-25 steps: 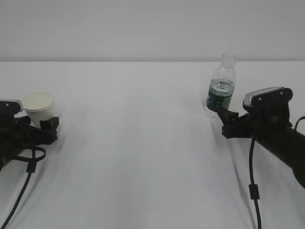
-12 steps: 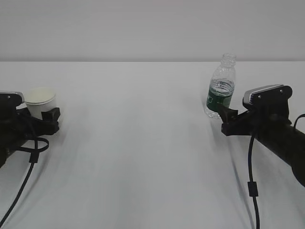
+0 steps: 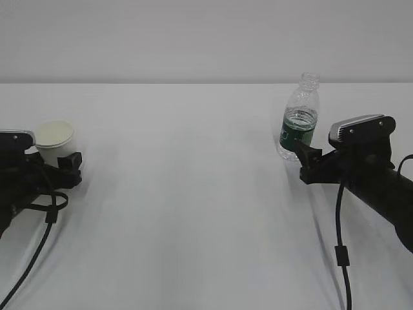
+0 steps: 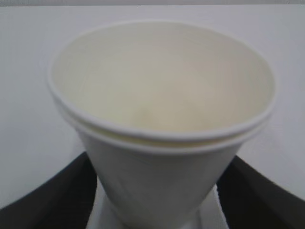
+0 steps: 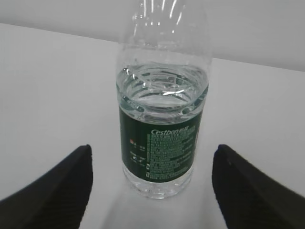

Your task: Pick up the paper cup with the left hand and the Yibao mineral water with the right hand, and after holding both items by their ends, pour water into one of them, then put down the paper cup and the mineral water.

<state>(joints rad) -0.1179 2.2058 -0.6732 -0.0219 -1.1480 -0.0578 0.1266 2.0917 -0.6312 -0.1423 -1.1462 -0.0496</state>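
On the white surface (image 3: 193, 194), a cup sits at the left and a bottle at the right.

At the far left, the left hand (image 3: 55, 165) is spread wide around the paper cup (image 3: 54, 141), one black finger on each side of it low down; I cannot tell if they touch it. Far across at the right, the Yibao mineral water (image 3: 299, 119) stands upright with no cap, partly full. The right hand (image 3: 303, 158) is spread wide just beside it, fingers apart from the bottle.

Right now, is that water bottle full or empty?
Partly full: in the mineral water bottle, the waterline sits just above the green label.
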